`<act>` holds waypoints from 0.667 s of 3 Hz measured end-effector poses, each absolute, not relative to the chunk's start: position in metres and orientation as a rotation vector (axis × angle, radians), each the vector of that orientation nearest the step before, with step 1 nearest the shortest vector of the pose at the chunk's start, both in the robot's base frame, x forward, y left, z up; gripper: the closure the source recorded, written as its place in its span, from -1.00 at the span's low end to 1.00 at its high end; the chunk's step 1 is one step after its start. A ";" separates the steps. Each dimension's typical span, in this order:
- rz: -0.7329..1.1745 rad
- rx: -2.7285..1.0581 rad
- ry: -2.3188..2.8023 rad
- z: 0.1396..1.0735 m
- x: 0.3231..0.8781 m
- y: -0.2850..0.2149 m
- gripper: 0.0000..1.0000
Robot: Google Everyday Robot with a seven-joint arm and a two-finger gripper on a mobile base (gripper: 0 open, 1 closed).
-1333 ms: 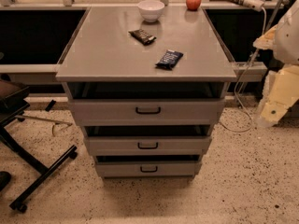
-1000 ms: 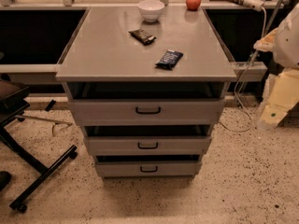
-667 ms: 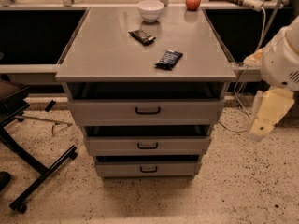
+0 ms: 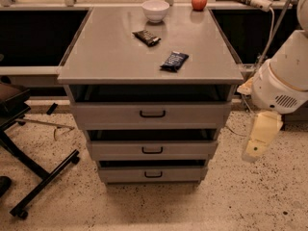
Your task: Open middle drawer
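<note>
Camera view: gripper [image 4: 255, 150] right of cabinet [image 4: 110, 57], apart from middle drawer [image 4: 183, 150]; open-or-closed state unclear.

Middle drawer [image 4: 152, 149] sits under the counter [image 4: 120, 57] front edge, second front down, well apart from the gripper [image 4: 254, 150]; gripper hangs low beyond the counter's right front corner, pointing toward the floor [image 4: 250, 201].

Warm overhead light fell evenly on the bench [image 4: 110, 57], with a pale sheen near its far edge. Black shadow filled the gap above the middle drawer [image 4: 187, 150]. The end effector [image 4: 260, 137] hung well lit beyond the bench's right edge.
</note>
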State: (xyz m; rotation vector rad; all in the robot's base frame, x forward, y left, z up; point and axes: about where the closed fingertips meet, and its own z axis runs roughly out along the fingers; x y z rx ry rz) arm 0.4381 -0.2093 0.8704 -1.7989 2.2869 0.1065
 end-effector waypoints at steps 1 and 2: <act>0.107 -1.799 2.287 0.870 0.438 -0.209 -1.00; 0.114 -1.759 2.264 0.847 0.440 -0.214 -1.00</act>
